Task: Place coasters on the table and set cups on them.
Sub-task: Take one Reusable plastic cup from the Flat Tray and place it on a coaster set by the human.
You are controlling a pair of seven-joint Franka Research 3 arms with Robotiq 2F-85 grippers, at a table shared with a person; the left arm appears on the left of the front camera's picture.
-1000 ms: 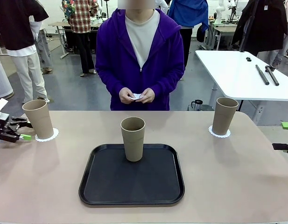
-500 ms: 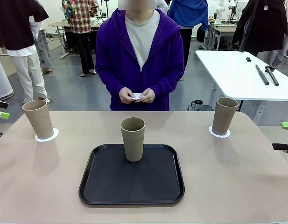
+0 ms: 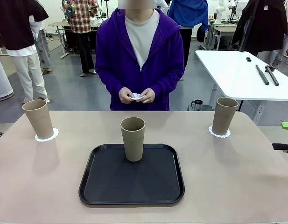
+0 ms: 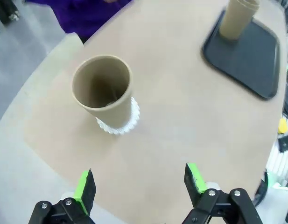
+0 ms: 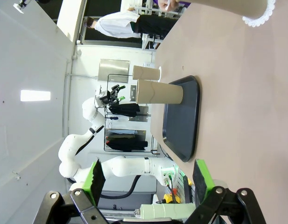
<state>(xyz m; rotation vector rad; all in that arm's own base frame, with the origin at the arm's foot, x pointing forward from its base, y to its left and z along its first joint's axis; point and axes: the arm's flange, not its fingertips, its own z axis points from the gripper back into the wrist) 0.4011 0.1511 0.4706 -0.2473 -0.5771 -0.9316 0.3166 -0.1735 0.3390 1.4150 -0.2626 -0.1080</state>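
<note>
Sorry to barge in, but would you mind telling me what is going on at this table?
Coasters and cups are being set out on the table. The left cup sits on the left coaster, the right cup on the right coaster; the middle cup stands on the black tray without one. The person across holds a small white piece, likely another coaster, in both hands. The left gripper hangs open and empty near the left cup; the right gripper is open and empty.

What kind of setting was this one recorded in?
Probably an open lab or workshop hall: a white work table with black rods on it, bare grey floor, and people standing farther back.
</note>
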